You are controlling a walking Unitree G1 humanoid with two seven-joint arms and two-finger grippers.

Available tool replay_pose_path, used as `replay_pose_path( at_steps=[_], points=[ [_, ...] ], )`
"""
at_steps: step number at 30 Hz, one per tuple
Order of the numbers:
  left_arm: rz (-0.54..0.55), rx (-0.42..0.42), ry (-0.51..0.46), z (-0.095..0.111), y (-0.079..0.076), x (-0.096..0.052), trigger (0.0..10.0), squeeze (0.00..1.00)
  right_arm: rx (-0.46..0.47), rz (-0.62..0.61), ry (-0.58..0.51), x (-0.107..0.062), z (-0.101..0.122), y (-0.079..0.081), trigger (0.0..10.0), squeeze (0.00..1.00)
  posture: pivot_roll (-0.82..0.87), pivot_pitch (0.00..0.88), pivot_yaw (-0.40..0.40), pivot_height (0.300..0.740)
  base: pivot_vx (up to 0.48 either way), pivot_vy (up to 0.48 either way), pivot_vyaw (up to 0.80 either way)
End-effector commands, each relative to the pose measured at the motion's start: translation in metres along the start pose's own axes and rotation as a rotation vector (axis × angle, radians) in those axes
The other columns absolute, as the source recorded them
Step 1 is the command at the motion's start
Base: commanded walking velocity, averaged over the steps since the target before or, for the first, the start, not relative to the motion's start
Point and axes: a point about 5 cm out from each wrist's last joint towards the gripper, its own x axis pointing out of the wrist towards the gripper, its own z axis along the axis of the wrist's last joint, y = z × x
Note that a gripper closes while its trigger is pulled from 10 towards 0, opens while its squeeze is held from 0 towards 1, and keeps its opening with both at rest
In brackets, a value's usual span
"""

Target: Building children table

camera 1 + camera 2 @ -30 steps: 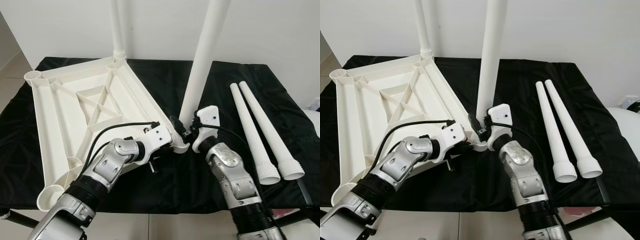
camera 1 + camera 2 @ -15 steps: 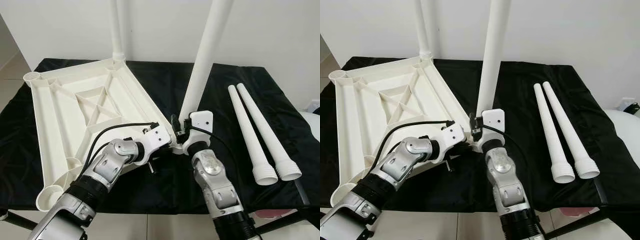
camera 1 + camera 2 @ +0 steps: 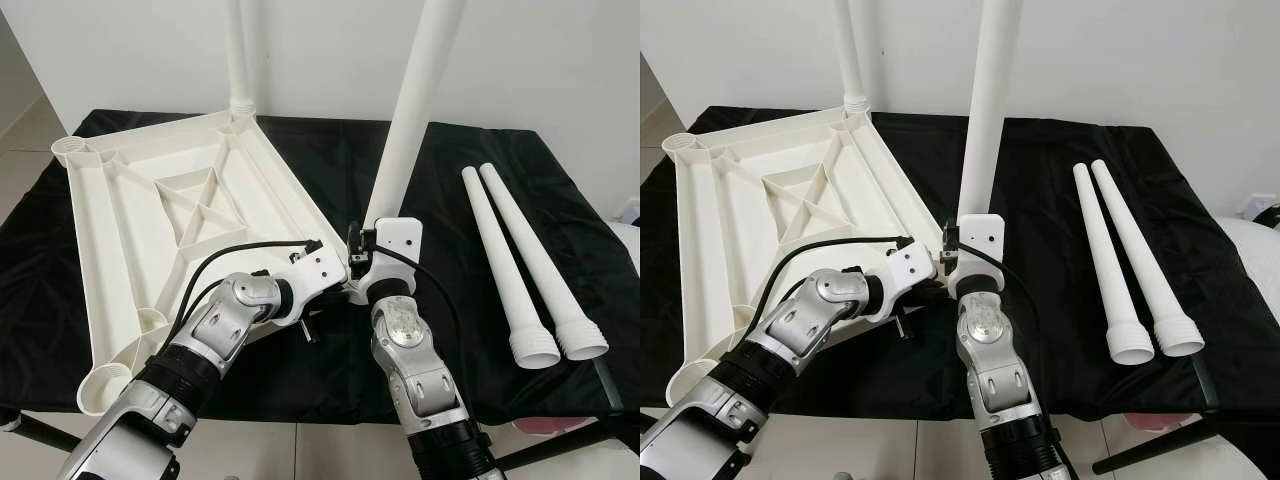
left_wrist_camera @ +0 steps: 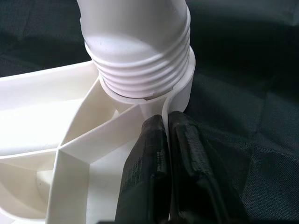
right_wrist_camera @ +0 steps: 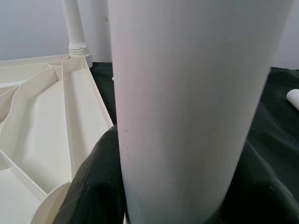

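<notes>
The white table top (image 3: 130, 215) lies upside down on the black cloth, ribs facing up. One white leg (image 3: 238, 50) stands in its far corner socket. A second leg (image 3: 405, 130) stands slightly tilted in the near right corner socket (image 4: 180, 95), its threads partly showing above the collar. My right gripper (image 3: 358, 258) is shut on this leg just above the socket. My left gripper (image 4: 166, 122) is shut on the table top's thin rim wall right beside that socket, one finger (image 4: 145, 154) on each side.
Two loose white legs (image 3: 505, 265) (image 3: 548, 265) lie side by side on the cloth at the right, threaded ends toward me. The cloth-covered surface's front edge (image 3: 330, 405) runs under both forearms. A white wall stands behind.
My right forearm has swung left and its wrist has turned, so the arm now stands almost straight below the leg. The left gripper has kept its hold on the rim.
</notes>
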Motion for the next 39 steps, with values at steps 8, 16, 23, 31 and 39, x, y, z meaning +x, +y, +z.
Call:
replay_pose_path(
  at_steps=[8,16,23,31,39],
  points=[
    [-0.016,-0.01,0.06,-0.015,0.0,-0.004,0.0,0.0,-0.013,0.005,0.232,-0.012,-0.05,-0.018,10.0,1.0,0.04,0.142,-0.013,0.74,0.0,0.0,0.0],
    [-0.025,-0.008,0.056,-0.014,-0.001,-0.004,0.0,0.0,0.078,0.185,0.066,-0.005,-0.02,-0.011,10.0,0.0,0.04,0.141,-0.012,0.74,0.0,0.0,0.0],
    [-0.032,-0.005,0.054,-0.014,-0.002,-0.005,0.0,0.0,0.079,0.279,-0.024,-0.002,-0.002,-0.012,10.0,0.0,0.04,0.141,-0.012,0.74,0.0,0.0,0.0],
    [-0.044,-0.001,0.053,-0.015,-0.002,-0.006,0.0,0.0,-0.018,0.458,-0.07,-0.001,0.012,-0.018,10.0,0.0,0.04,0.14,-0.011,0.74,0.0,0.0,0.0],
    [-0.063,0.009,0.043,-0.014,-0.005,-0.008,0.0,0.0,-0.088,0.485,-0.041,0.006,0.009,-0.033,10.0,0.0,0.04,0.138,-0.008,0.74,0.0,0.0,0.0]
  ],
)
